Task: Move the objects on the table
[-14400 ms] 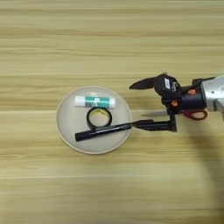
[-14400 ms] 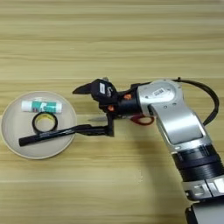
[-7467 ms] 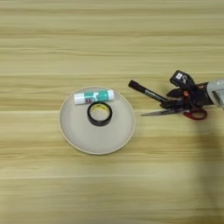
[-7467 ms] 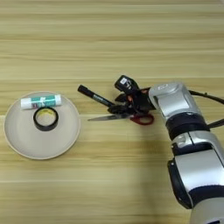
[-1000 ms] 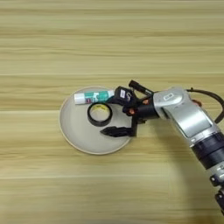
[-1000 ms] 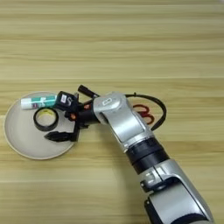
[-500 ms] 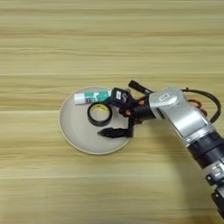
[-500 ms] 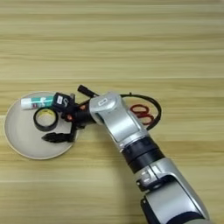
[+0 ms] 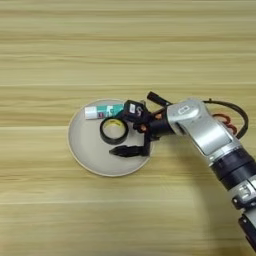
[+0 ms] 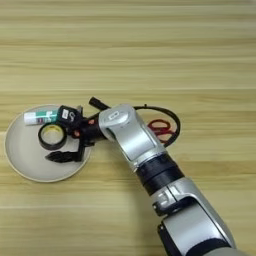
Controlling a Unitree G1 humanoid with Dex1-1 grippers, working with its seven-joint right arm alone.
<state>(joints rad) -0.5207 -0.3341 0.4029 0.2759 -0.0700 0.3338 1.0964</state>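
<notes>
- The black marker pen (image 9: 156,98) shows only its far end; the rest lies hidden behind the silver forearm (image 9: 200,127).
- The red-handled scissors (image 10: 159,127) are mostly covered by that forearm and the black cable (image 10: 167,117); the blades cannot be seen.
- The right end of the glue stick (image 9: 102,110) is covered by the upper finger of the right gripper (image 9: 132,131).
- Whether that finger touches the tape ring (image 9: 114,130) cannot be told.
- The arm runs off the bottom right corner.
</notes>
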